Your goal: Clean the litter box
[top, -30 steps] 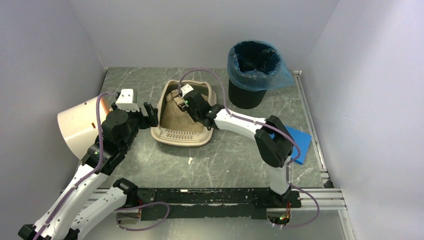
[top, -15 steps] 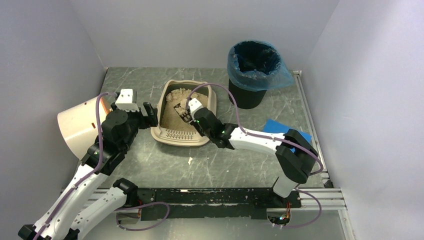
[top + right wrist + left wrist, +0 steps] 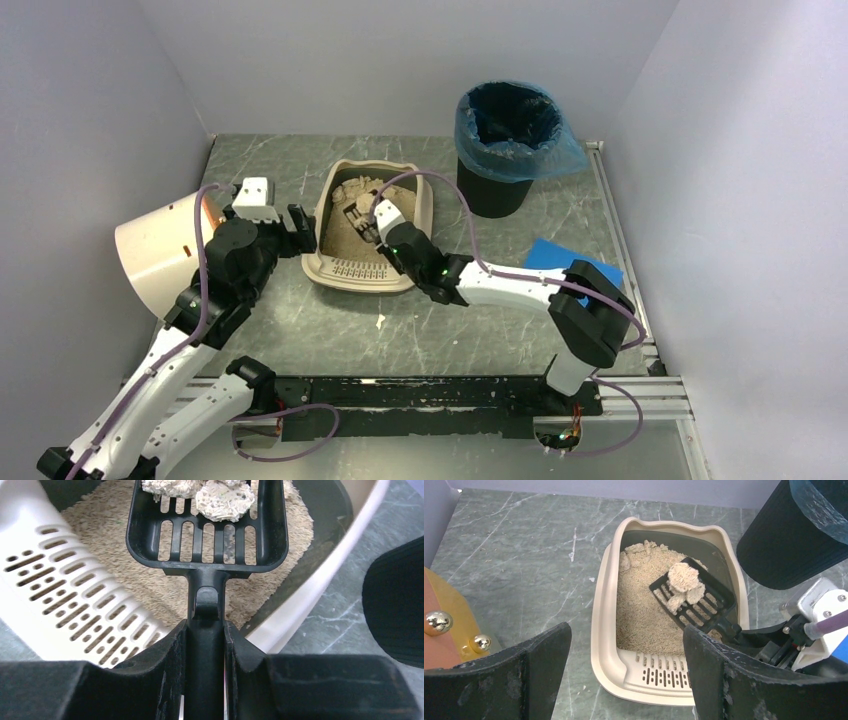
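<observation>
The beige litter box (image 3: 318, 222) holds tan litter and has a slotted grate lip (image 3: 684, 672) at its near end. My right gripper (image 3: 374, 233) is shut on the handle of a black slotted scoop (image 3: 207, 535). The scoop (image 3: 696, 597) hangs just above the litter and carries a few pale clumps (image 3: 225, 500). My left gripper (image 3: 626, 635) stands open by the box's near-left corner, nothing between its fingers. From the top view the left gripper (image 3: 303, 231) is right at the box's left rim; whether it touches I cannot tell.
A black round bin with a blue liner (image 3: 505, 150) stands right of the box's far end and shows in the left wrist view (image 3: 794, 535). A cream drum (image 3: 160, 250) leans at the left wall. A blue flat piece (image 3: 590, 272) lies right. A small scrap (image 3: 381, 321) lies near.
My right arm has drawn back from the box's far end toward its near end, bringing the scoop with it. The left arm has not moved.
</observation>
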